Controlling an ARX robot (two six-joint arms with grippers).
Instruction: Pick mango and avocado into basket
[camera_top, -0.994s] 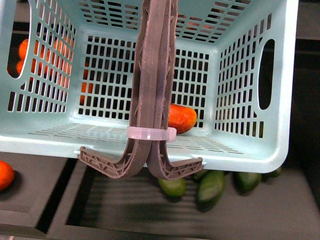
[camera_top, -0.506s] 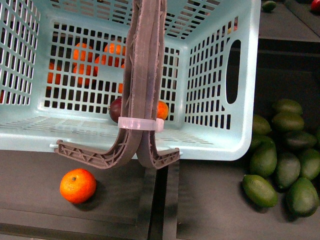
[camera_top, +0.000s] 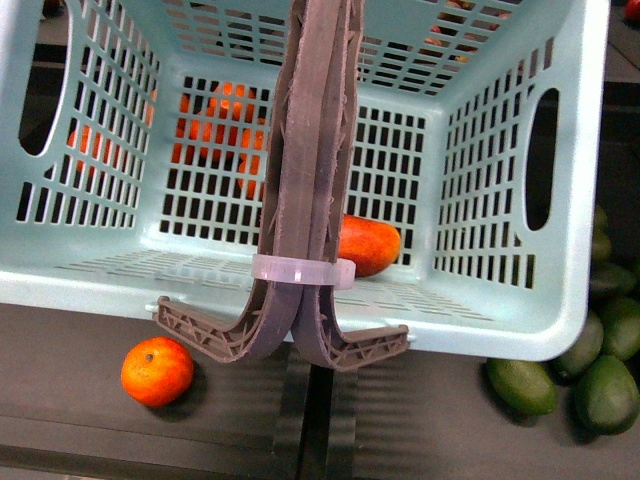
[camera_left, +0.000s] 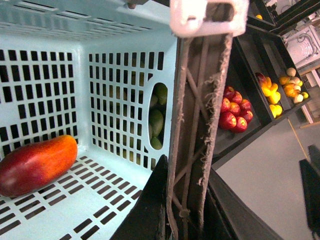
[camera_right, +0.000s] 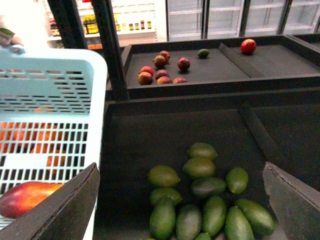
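Note:
The teal basket (camera_top: 500, 300) hangs in front of me by its two grey-brown handles (camera_top: 310, 180), tied with a white zip tie. My left gripper (camera_left: 186, 220) is shut on the basket's handles. The red-orange mango (camera_top: 368, 245) lies inside on the basket floor; it also shows in the left wrist view (camera_left: 36, 165) and the right wrist view (camera_right: 27, 198). My right gripper (camera_right: 182, 210) is open above a pile of green avocados (camera_right: 200, 167) in a dark bin. Avocados also show at the front view's lower right (camera_top: 525, 385).
A loose orange (camera_top: 157, 371) lies on the dark shelf under the basket, with more oranges behind its lattice. Red apples (camera_left: 235, 110) and yellow fruit fill bins beyond the basket. A further shelf (camera_right: 210, 67) holds several dark red fruits.
The basket has swung right and nearer than half a second ago. The mango inside has rolled right of the handles. Fewer avocados show at the right.

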